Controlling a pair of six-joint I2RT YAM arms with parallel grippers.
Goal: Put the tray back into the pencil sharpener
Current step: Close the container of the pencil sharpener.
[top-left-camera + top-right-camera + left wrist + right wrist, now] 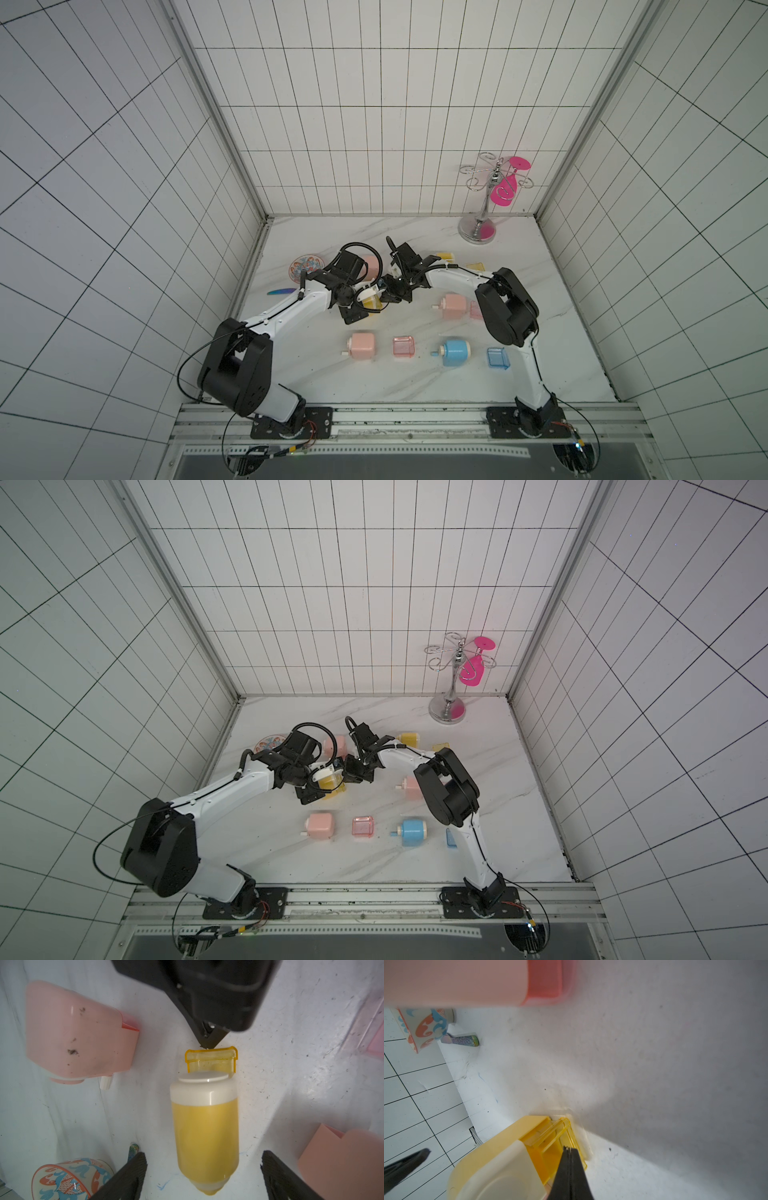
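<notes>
So, status: the tray (211,1058) is started into the yellow pencil sharpener (205,1132) but not seated. In the left wrist view its lipped end sticks out past the sharpener's white-banded end. How deep it sits inside I can't tell. Left to do, my read: push it in until flush, then back both arms off

Right tool (569,1150): jaws pressed together with nothing between them, tip right at the tray's outer edge. Looks like it's acting as a pusher; true contact vs hairline gap isn't resolvable. Left tool (204,1154): jaws spread wide, one finger either side of the sharpener body with a visible gap on both sides, so it's bracketing, not clamping

Location: the sharpener sits on the surface (291,1084), between the two wrists in both top views (372,303). A pink sharpener (76,1036) is near but apart

Tray look: translucent amber plastic, thin walls, raised lip at the outer end, appears square to the slot. Sharpener body is opaque yellow with white ends
</notes>
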